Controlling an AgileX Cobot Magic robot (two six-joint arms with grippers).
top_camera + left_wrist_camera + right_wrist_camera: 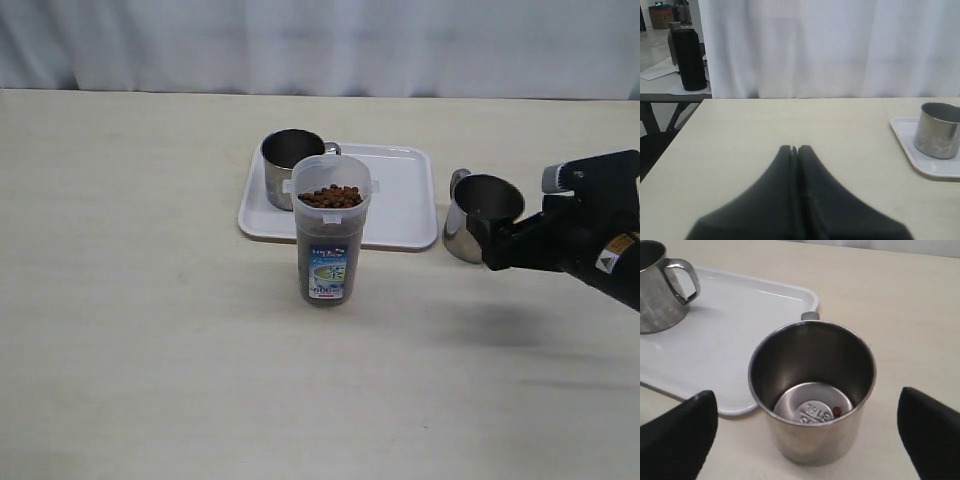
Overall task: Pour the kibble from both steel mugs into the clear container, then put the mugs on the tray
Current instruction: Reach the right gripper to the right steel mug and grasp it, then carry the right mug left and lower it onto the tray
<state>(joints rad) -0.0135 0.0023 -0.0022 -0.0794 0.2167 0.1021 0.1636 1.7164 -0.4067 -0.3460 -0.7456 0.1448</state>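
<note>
The clear container [330, 240] stands mid-table, holding kibble [330, 196] up near its rim. One steel mug [285, 165] sits on the white tray [400, 200] just behind it, also seen as mug [937, 131] on tray [905, 140]. The other steel mug [482, 215] stands upright on the table just off the tray's right edge. A single pellet [837, 411] lies in its bottom [812, 390]. My right gripper [490, 245] is open, its fingers [677, 435] wide on either side of this mug and clear of it. My left gripper [795, 148] is shut and empty, well above bare table.
A white curtain hangs behind the table. In the left wrist view the table's edge [670, 145] runs beside my left gripper, and beyond it a black cylinder [688, 59] stands on another table. The second mug [660, 287] and tray [740, 325] lie just past the right gripper.
</note>
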